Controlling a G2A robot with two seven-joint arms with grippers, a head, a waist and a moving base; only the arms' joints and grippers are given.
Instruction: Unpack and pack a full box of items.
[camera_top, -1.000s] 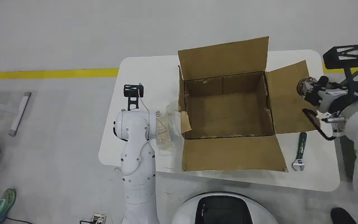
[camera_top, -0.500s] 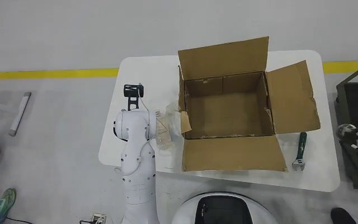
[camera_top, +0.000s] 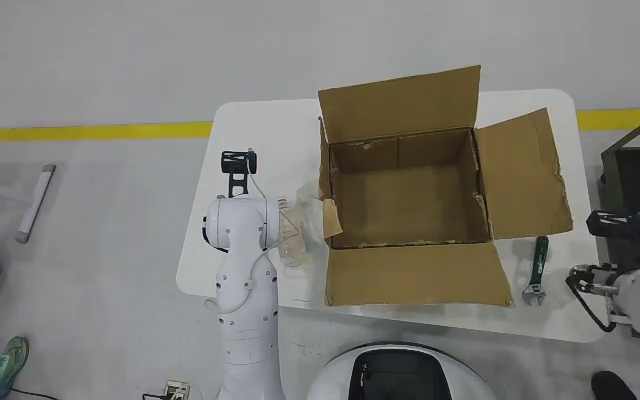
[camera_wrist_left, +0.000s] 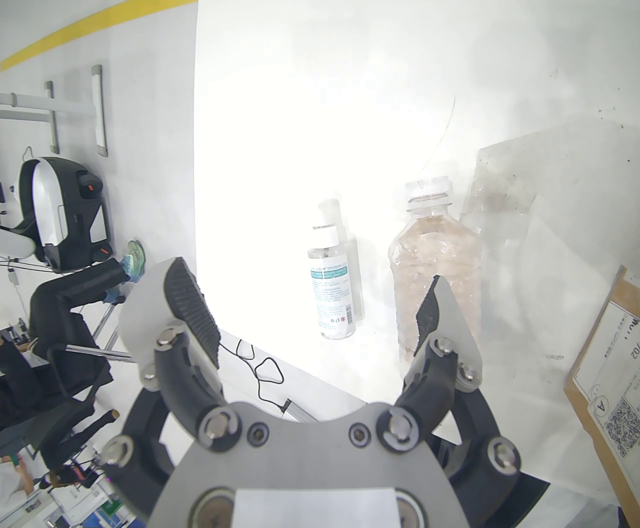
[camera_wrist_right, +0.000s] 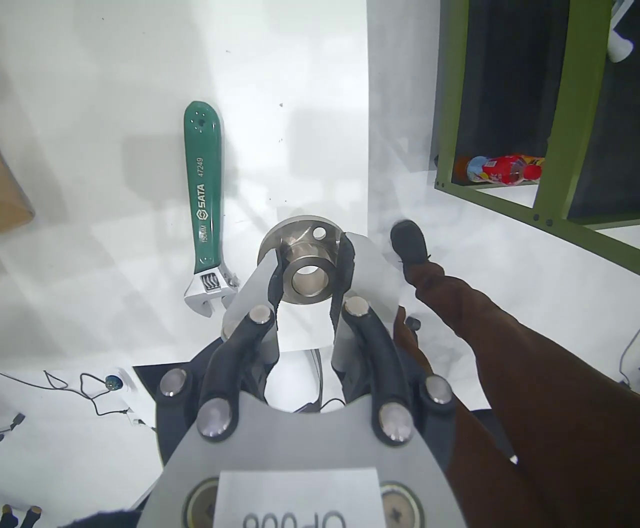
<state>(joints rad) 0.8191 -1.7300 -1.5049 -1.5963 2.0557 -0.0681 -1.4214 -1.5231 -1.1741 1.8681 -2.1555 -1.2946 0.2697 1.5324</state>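
An open cardboard box (camera_top: 410, 205) stands on the white table (camera_top: 260, 130), and I see nothing inside it. Left of the box, my left gripper (camera_wrist_left: 306, 280) hangs open above a clear spray bottle (camera_wrist_left: 331, 280) and a clear water bottle (camera_wrist_left: 435, 260), both lying flat. A crumpled clear plastic bag (camera_wrist_left: 505, 200) lies beside them. My right gripper (camera_wrist_right: 309, 255) is shut on a metal flange (camera_wrist_right: 305, 272), held over the table's front right corner. It shows there in the top view too, as the right gripper (camera_top: 590, 285). A green-handled wrench (camera_wrist_right: 202, 200) lies right beside the flange.
The box's flaps are spread out on three sides, the right flap (camera_top: 520, 175) reaching toward the wrench (camera_top: 537, 270). A green metal shelf frame (camera_wrist_right: 450, 100) stands just past the table's right edge, with a red bottle (camera_wrist_right: 502, 167) lying in it.
My right arm, with the flange in its gripper, moved from beside the box's right flap out past the table edge and now sits near the front right corner. The left arm kept still.
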